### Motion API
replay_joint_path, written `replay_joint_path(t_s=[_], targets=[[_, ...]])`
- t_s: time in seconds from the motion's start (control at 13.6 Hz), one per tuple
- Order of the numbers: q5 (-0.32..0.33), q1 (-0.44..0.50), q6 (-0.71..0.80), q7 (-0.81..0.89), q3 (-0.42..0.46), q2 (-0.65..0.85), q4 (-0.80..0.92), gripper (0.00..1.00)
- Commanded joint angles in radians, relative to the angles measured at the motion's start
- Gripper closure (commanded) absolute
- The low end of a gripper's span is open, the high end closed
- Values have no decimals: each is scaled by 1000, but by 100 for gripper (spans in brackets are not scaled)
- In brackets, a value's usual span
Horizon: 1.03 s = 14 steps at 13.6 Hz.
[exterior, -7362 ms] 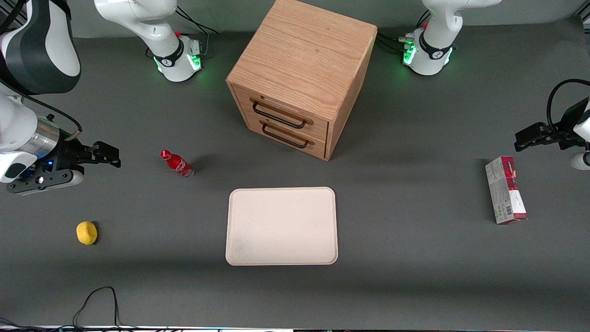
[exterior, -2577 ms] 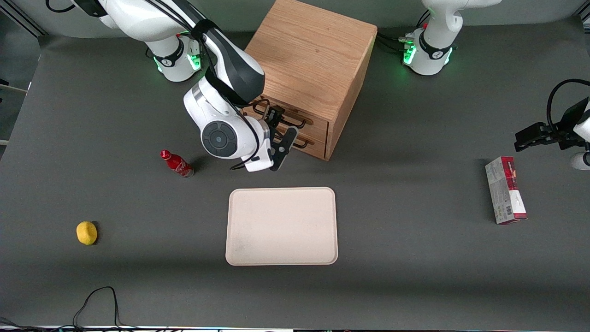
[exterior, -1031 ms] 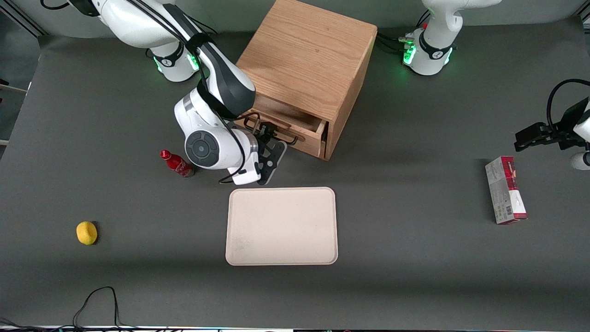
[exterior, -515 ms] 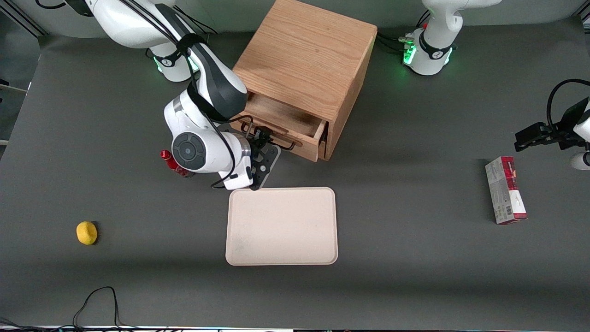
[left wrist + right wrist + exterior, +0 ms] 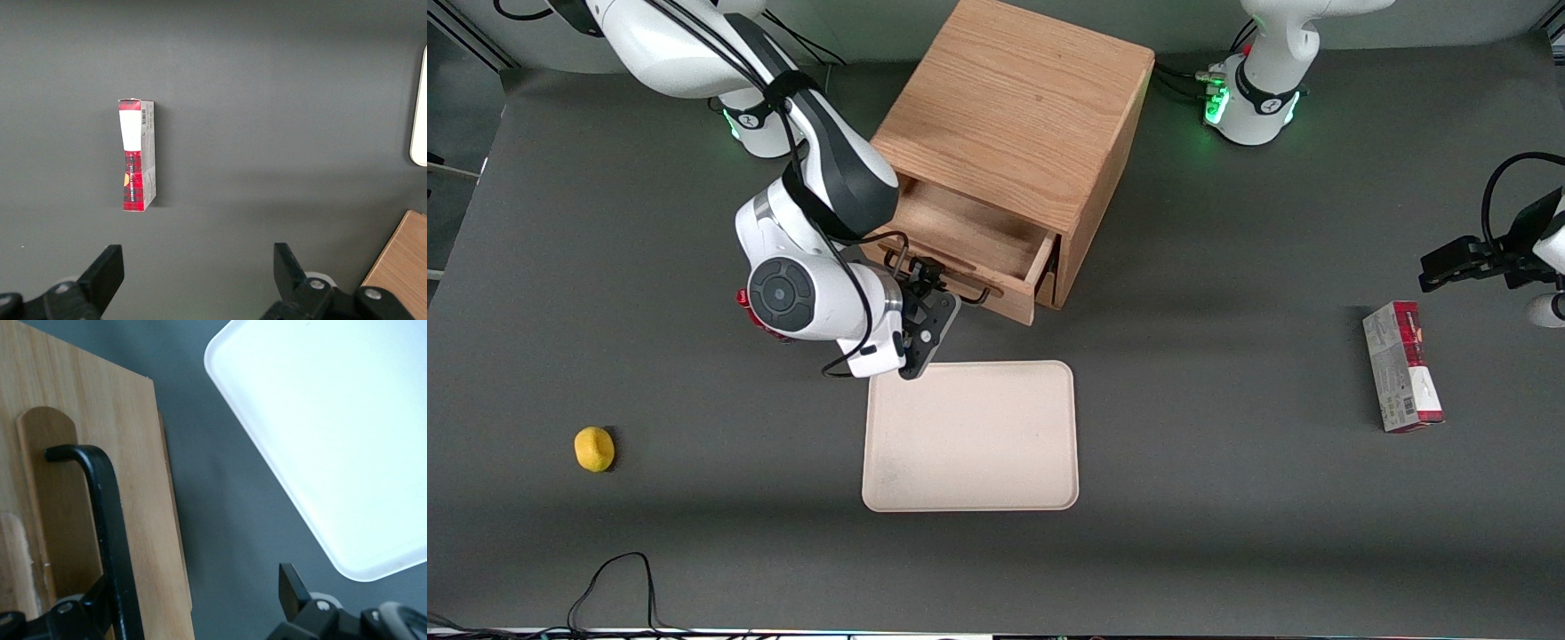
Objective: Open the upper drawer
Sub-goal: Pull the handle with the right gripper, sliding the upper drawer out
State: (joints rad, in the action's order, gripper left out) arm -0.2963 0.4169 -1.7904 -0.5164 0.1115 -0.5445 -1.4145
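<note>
Dark grey matting covers the bench (image 5: 1227,498), which carries a square oak cabinet (image 5: 1018,107) of open-grained light wood. Its upper drawer (image 5: 960,244), a wide shallow light-wood box, stands well out of the cabinet front, its bare interior visible. A thin black metal bar handle (image 5: 938,283) runs along the drawer front, parallel to that front. The right arm's end effector (image 5: 921,283) sits directly in front of the drawer, at the handle. In the right wrist view one dark finger lies against the handle (image 5: 110,533) and the other stands well apart over the matting, so the fingers are spread and hooked, not clamped. Further travel would be straight away from the cabinet front, toward the smooth cream rectangular tray (image 5: 971,436).
</note>
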Motion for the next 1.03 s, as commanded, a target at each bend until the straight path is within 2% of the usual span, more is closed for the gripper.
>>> replay_joint_path(t_s=[0.0, 0.52, 0.96], targets=[[12, -21, -1, -20, 2, -54, 78, 0], [0, -75, -4, -54, 5, -133, 198, 0], [0, -99, -44, -53, 4, -157, 216, 0]])
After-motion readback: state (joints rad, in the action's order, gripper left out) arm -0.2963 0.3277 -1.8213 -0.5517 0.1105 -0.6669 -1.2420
